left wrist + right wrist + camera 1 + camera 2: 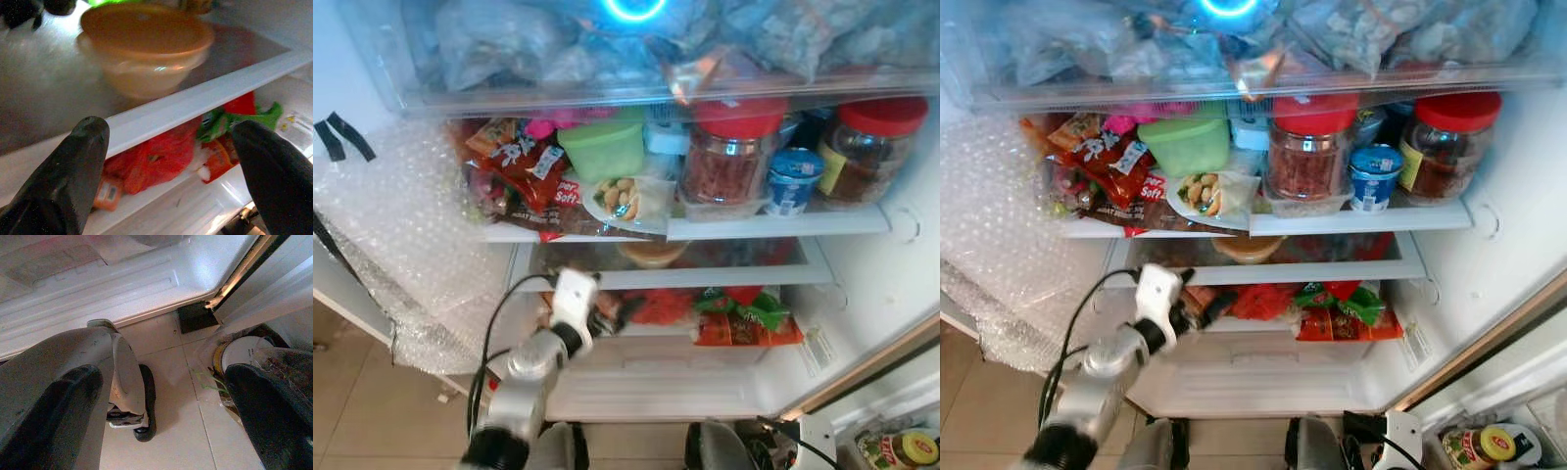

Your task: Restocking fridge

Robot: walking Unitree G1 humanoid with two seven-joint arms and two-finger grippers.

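In the left eye view, the white open fridge [862, 294] stands before the robot. The left gripper [619, 315] reaches in at about 7 o'clock from the picture's middle, just under the lower white shelf edge [705, 279]. It holds nothing that I can see. On the upper shelf stand a lime green plastic box with lid [603, 147], 2 clear jars with red lids [732, 147] holding something brown-red, a small blue and white cup [793, 181], and red snack packets [524, 166] at 9 o'clock of the box. Above them a clear drawer [607, 59] holds grey bags. Bubble wrap [401, 225] covers the door side at 9 o'clock.

In the right eye view, a red and green packet [1347, 308] lies on the low shelf at 3 o'clock of the gripper, near it but apart.

In the left wrist view, the 2 black fingers [68, 181] are spread wide and empty. Between them I see a red crinkled plastic bag [151, 159], and above the shelf edge an orange plastic bowl with lid [142, 49].

In the right wrist view, the right gripper [161, 406] hangs over the pale tiled floor [186, 382], fingers apart, holding nothing.

I judge that the step is arranging goods on the low shelf, or a release just made. The next move probably needs the arm to draw straight out without catching the shelf edge, then to fetch another item.
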